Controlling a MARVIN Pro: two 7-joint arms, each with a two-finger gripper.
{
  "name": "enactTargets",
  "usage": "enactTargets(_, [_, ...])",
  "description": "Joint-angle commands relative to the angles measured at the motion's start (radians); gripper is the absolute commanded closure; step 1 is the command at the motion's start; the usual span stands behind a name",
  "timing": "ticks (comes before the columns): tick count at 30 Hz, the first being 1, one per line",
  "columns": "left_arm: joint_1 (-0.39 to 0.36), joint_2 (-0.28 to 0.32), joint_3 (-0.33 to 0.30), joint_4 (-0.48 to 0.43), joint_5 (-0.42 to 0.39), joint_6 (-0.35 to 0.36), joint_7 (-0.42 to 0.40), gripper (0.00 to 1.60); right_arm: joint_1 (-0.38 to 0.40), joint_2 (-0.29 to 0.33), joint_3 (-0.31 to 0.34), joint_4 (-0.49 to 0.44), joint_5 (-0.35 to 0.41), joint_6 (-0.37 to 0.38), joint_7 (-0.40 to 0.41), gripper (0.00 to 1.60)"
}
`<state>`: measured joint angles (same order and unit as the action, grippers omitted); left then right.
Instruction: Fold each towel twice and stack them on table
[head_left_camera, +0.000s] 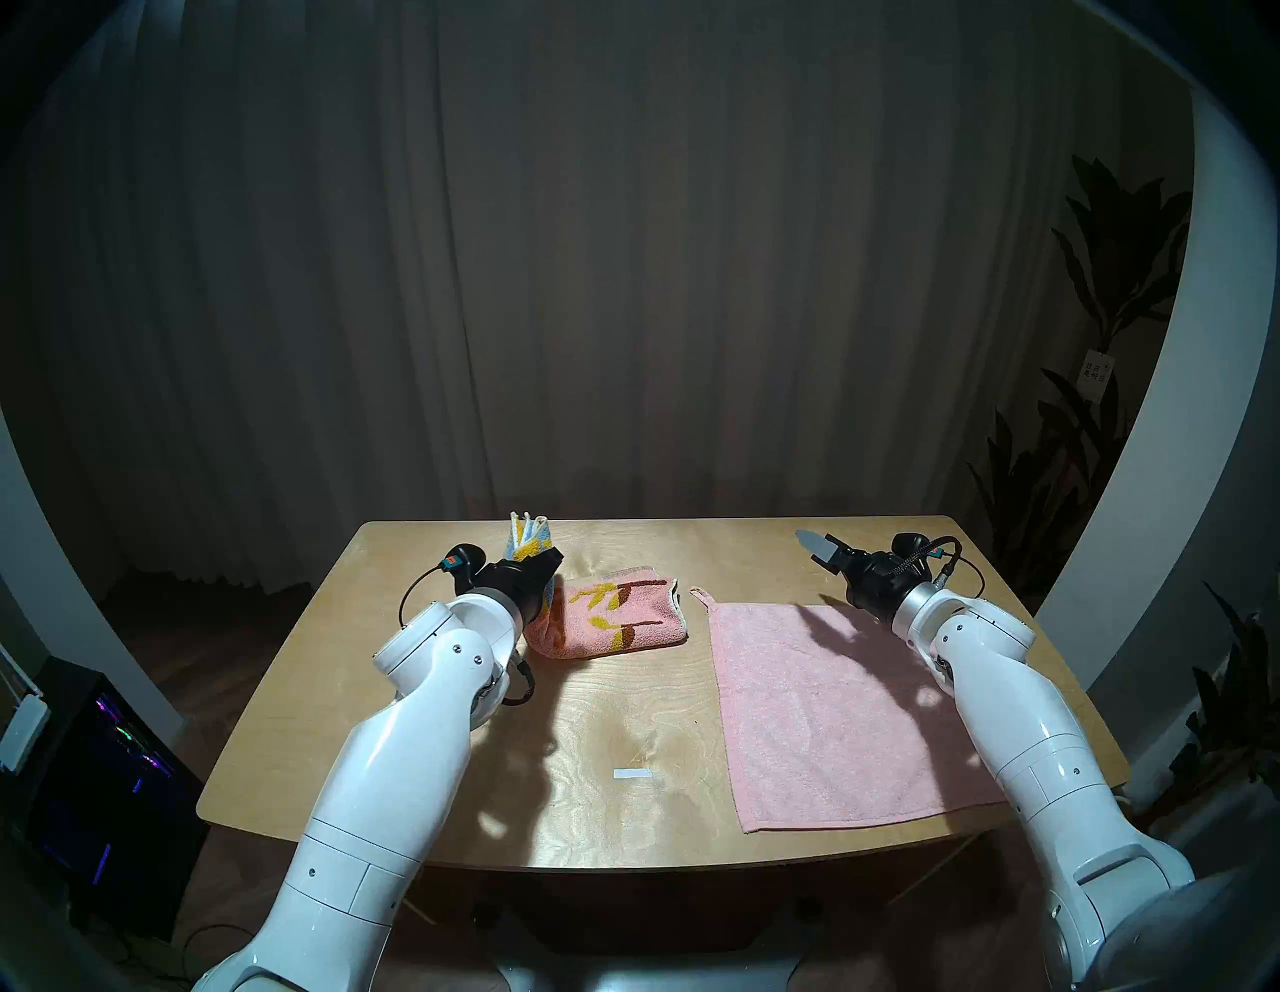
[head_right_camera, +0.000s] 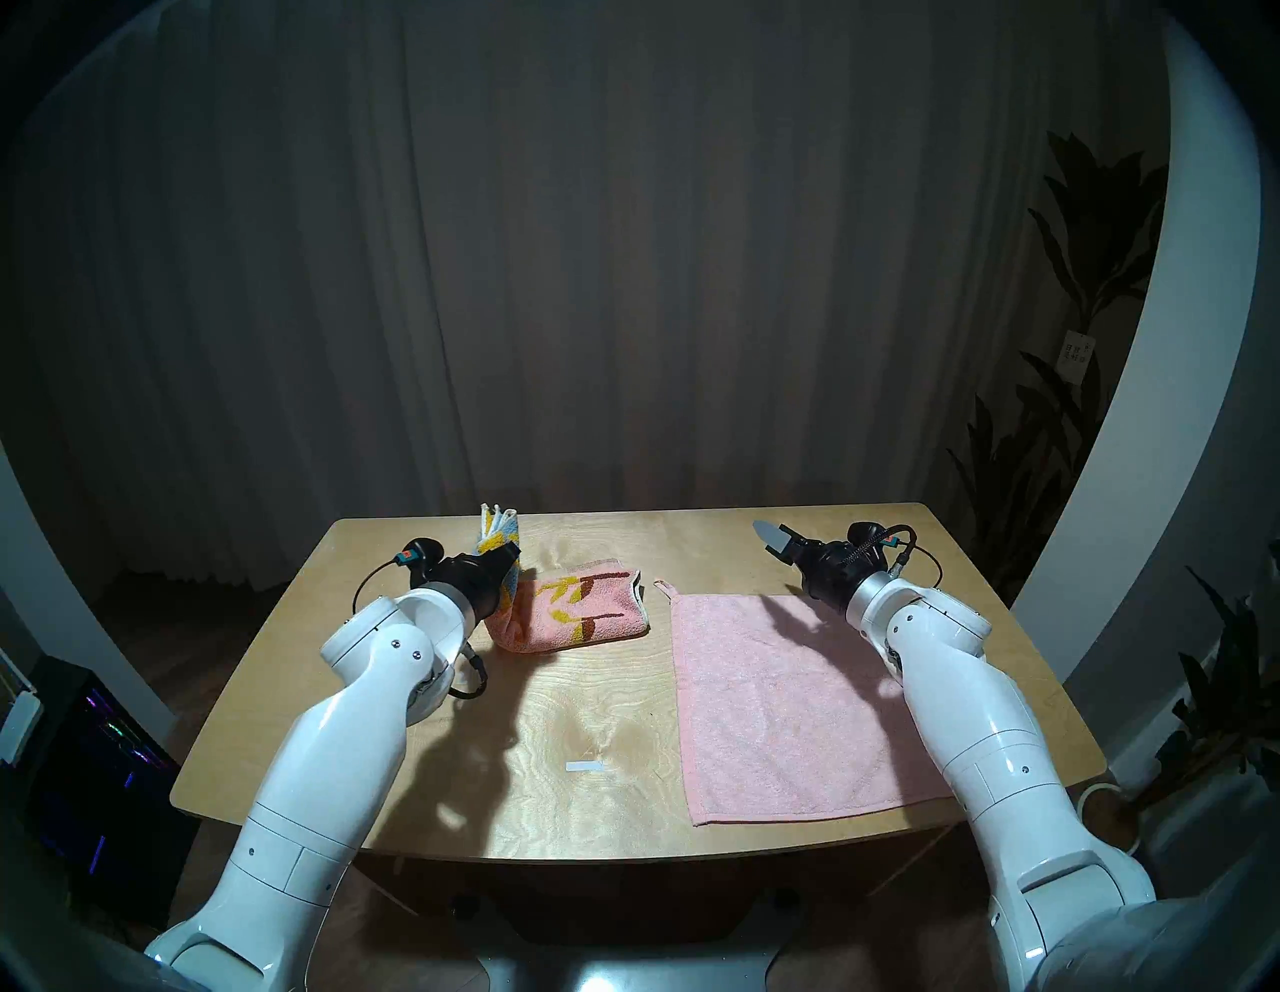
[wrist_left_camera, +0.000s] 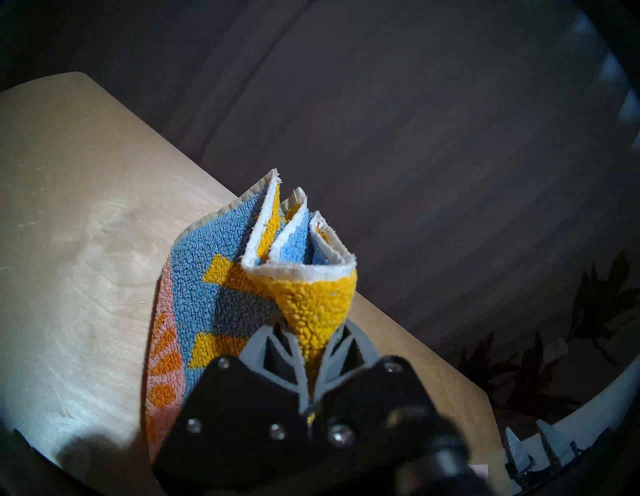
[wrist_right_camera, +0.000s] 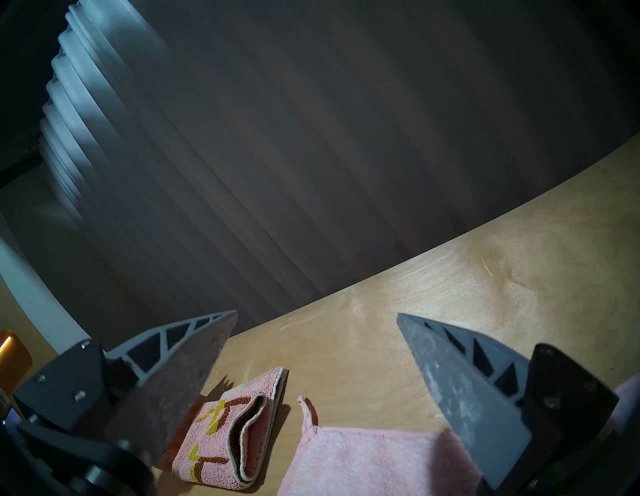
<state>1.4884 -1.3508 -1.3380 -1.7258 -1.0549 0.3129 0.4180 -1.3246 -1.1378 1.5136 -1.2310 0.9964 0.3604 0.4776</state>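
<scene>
My left claw (wrist_left_camera: 313, 350) pinches flowered towel (head_left_camera: 609, 616) corner, lifted, centre-left of surface (head_left_camera: 429, 727) | my right claw (wrist_right_camera: 317, 350) spread, empty | pink towel (head_left_camera: 824, 706) flat, lower right

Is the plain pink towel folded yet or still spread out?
Spread. The plain pink towel lies as a single flat layer on the table, corner loop extended.

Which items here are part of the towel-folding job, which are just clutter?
Job:
- sunflower towel, partly folded, one end lifted, pinched in the left end effector
- pink towel, flat, unfolded
- table
- right end effector, open, empty

Lying about:
- tape strip on the table
- plant
- curtain
- computer tower on the floor
</scene>
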Motion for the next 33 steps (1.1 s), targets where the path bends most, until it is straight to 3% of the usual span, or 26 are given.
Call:
enactTargets(1, [-0.036,-0.003,0.061,-0.023,0.046,-0.003,-0.022,1.6,-0.007,0.008,0.016,-0.018,0.012,-0.006,0.018,0.0])
enactTargets(8, [-0.067,-0.019,0.118,0.014,0.088,-0.012,-0.022,1.6,-0.03,0.012,0.024,-0.036,0.002,-0.015,-0.005,0.0])
enactTargets(12, [-0.092,-0.006,0.166,0.032,0.151,-0.023,-0.027,1.6,-0.038,0.018,0.022,-0.038,-0.003,-0.017,-0.006,0.0])
enactTargets(26, [-0.133,-0.03,0.28,0.065,0.21,-0.003,-0.059,1.6,-0.041,0.025,0.034,-0.037,0.006,-0.01,-0.008,0.0])
enactTargets(33, [-0.157,-0.065,0.317,0.128,0.216,-0.005,-0.056,1.6,-0.043,0.032,0.039,-0.032,0.012,-0.003,-0.003,0.0])
